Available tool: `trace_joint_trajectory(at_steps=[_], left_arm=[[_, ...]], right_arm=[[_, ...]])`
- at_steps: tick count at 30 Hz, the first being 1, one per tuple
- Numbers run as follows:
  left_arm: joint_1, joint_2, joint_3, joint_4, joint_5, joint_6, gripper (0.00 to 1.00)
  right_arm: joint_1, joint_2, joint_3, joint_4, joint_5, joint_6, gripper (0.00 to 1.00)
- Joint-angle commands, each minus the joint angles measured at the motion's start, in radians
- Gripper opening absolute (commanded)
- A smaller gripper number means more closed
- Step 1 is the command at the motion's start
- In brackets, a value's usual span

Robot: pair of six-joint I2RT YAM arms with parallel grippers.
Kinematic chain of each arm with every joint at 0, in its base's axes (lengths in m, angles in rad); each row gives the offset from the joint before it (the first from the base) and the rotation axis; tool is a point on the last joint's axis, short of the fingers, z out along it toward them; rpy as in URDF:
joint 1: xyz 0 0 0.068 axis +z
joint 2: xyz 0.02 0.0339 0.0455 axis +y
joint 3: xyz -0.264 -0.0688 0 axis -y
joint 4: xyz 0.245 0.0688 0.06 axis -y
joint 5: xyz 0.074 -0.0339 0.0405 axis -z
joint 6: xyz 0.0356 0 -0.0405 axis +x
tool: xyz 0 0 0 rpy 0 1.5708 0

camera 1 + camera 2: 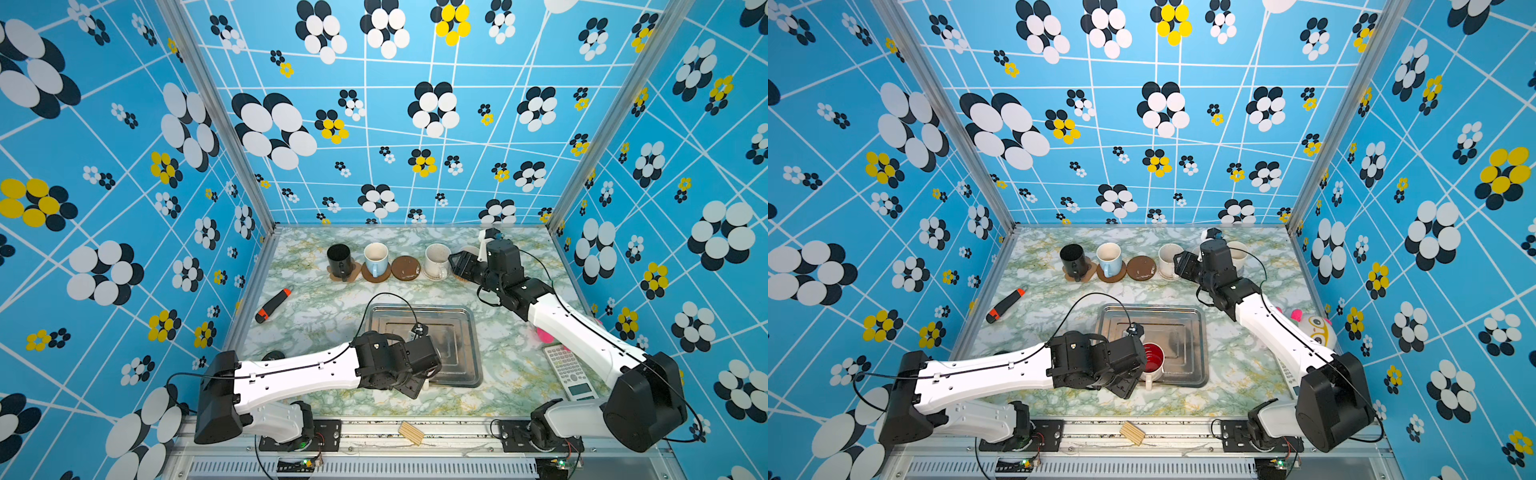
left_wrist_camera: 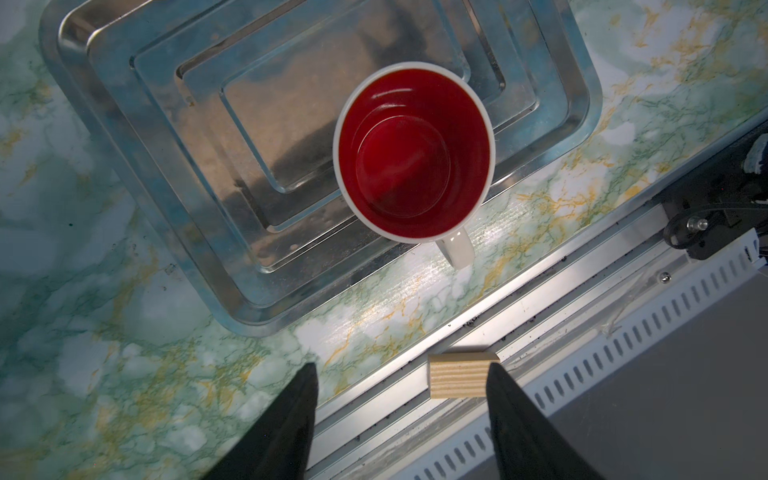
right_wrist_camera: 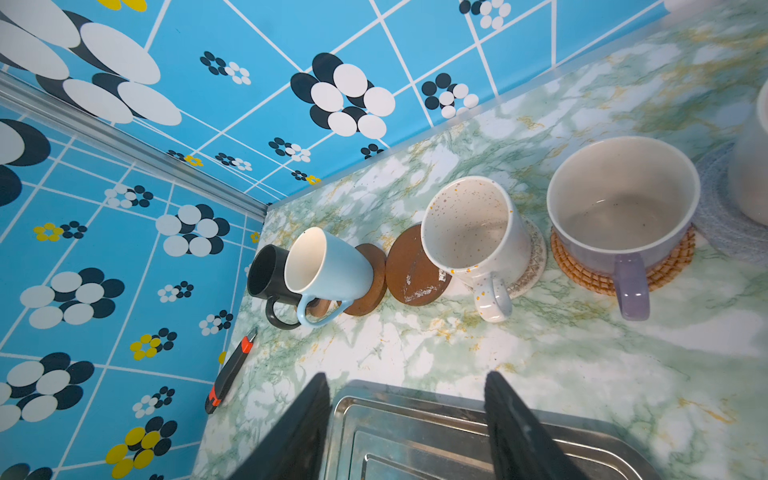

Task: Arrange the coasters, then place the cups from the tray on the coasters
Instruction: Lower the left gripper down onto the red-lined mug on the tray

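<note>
At the near edge of the steel tray (image 2: pixel 166 145) the white red-lined mug (image 2: pixel 413 151) stands upright near the left tool (image 2: pixel 402 374), released and empty: I'd straddle its wall clear of the handle, lift straight, and land it on the bare dark-brown disc (image 1: pixel 405 267); right tool (image 3: pixel 407 376) released too.

Six mugs are counted: black mug (image 1: pixel 340 257), light blue mug (image 1: pixel 376 257), speckled white mug (image 1: pixel 436 259), lavender mug (image 3: pixel 623 208), cream mug (image 3: pixel 754 166) and red-lined white mug (image 2: pixel 411 153). Six coasters are counted: paw-shaped coaster (image 1: pixel 356 271), covered dark-brown disc (image 3: pixel 372 297), bare dark-brown disc (image 1: pixel 406 268), lacy disc (image 3: pixel 536 253), rattan disc (image 3: pixel 675 266) and grey disc (image 3: pixel 715 224). One steel tray (image 2: pixel 124 124) is counted. One utility knife (image 1: pixel 272 305), one calculator (image 1: pixel 569 370), one wooden block (image 1: pixel 411 432) and one plush toy (image 1: pixel 1316 328) are also recorded.
</note>
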Motion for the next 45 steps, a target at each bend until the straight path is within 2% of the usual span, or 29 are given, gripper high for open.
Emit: trace_joint_trajectory(at_steps=[1,23,45], left_arm=[[-0.014,0.018,-0.018,0.025,0.004,-0.047,0.66],[-0.062,0.073,-0.075,0.137,0.07,-0.144,0.68],[-0.07,0.122,-0.07,0.193,0.058,-0.224,0.68]], right_arm=[[0.0,-0.029,-0.012,0.016,-0.013,-0.012,0.61],[0.0,-0.055,-0.029,0.012,-0.013,-0.01,0.62],[-0.001,-0.072,-0.044,0.019,-0.007,-0.015,0.62]])
